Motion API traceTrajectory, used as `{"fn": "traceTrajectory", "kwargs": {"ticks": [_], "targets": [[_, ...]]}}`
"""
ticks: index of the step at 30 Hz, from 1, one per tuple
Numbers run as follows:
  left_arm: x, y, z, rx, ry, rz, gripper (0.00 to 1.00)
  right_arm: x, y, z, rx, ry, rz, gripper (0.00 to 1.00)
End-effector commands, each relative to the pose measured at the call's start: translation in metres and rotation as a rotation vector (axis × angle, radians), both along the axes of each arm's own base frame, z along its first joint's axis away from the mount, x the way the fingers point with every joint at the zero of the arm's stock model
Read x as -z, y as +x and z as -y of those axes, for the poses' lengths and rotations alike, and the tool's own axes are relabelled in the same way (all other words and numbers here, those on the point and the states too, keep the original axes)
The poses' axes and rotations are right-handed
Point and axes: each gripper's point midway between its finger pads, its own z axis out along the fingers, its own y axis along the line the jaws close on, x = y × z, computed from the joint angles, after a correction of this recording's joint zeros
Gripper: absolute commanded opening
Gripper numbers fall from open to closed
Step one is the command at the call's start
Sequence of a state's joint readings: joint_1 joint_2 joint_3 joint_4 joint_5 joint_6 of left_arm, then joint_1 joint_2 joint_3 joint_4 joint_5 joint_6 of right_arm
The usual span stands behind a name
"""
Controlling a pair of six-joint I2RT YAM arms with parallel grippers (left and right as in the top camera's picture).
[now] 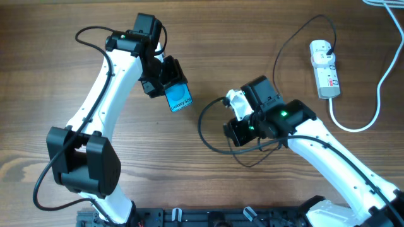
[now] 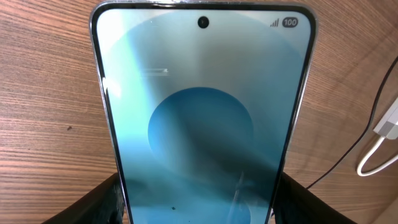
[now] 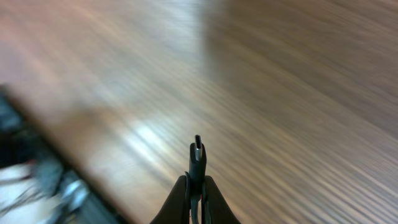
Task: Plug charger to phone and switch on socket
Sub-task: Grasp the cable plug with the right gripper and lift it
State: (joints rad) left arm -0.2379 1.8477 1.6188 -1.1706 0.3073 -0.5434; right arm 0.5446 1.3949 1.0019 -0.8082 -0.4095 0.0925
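Our left gripper (image 2: 199, 202) squeezes the phone (image 2: 202, 106), which sticks out past its fingers (image 2: 99, 202). Our right gripper (image 3: 196, 190) pinches the charger (image 3: 197, 158) tight, and we see its tip poking out just ahead.

The desk (image 1: 38, 75) is brown wood and fills every view. From above, its thin grain lines run from 9 o'clock to 3 o'clock. In the right wrist view the wood looks blurry, with a bright patch of light (image 3: 146, 134) toward 8 o'clock and darker wood toward 1 o'clock.
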Motion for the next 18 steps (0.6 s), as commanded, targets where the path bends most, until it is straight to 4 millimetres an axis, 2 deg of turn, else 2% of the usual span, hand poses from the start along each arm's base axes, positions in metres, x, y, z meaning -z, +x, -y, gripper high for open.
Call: {"fn": "traceTrajectory", "kwargs": {"ticks": [1, 2, 4, 8, 13, 16, 17, 18], "targets": [[-0.012, 0.005, -0.002, 0.027, -0.003, 0.05, 0.54, -0.046, -0.041, -0.041, -0.28, 0.343, -0.047, 0.05], [-0.012, 0.005, -0.002, 0.056, 0.001, 0.06, 0.49, -0.049, -0.043, -0.044, -0.263, 0.368, -0.079, 0.05], [-0.012, 0.006, -0.004, 0.055, 0.012, 0.063, 0.44, -0.052, -0.039, -0.047, -0.21, 0.379, -0.108, 0.05], [-0.01, 0.008, -0.009, 0.05, 0.044, 0.071, 0.44, -0.061, -0.041, -0.077, -0.182, 0.426, -0.124, 0.04], [-0.01, 0.008, -0.009, 0.051, 0.043, 0.073, 0.44, -0.026, -0.024, -0.101, -0.115, 0.391, -0.19, 0.04], [-0.01, 0.007, -0.008, 0.076, 0.046, 0.08, 0.44, -0.019, -0.007, -0.112, -0.079, 0.396, -0.184, 0.04], [-0.01, 0.007, -0.008, 0.077, 0.047, 0.079, 0.44, -0.005, 0.004, -0.11, -0.019, 0.355, -0.18, 0.04], [-0.01, 0.007, -0.008, 0.085, 0.048, 0.079, 0.43, 0.0, 0.008, -0.114, -0.004, 0.359, -0.191, 0.05]]}}
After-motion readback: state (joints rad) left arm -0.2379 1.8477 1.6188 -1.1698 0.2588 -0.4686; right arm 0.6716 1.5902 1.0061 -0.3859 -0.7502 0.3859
